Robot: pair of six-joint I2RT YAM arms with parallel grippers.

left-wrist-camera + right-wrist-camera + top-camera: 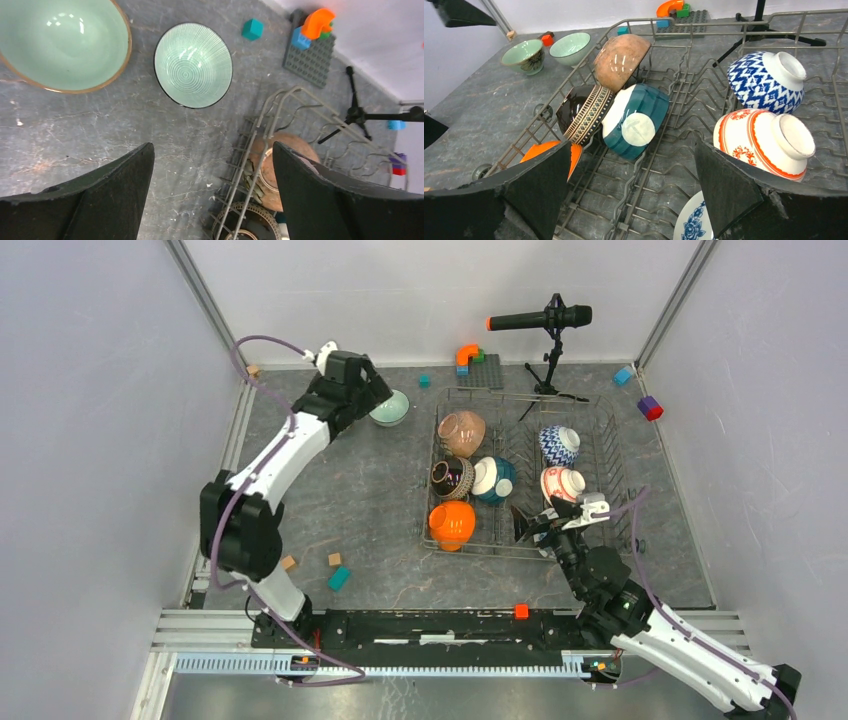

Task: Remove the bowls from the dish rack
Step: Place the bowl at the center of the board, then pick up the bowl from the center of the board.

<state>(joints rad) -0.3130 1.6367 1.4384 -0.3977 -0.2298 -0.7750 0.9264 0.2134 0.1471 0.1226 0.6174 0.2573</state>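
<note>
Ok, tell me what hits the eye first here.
The rack right of centre, with the orange bowl at its near left corner and the zigzag bowl towards its far right. Two green bowls sit upright on the table at far left, by the open left fingers.

bowls [493, 480] in dish rack [520, 490], other bowls [193, 65] left of it

— Any lettering, numbers or labels to read on the bowls [768, 80] or the dish rack [520, 440]?
— None legible in any view. Only painted patterns.
</note>
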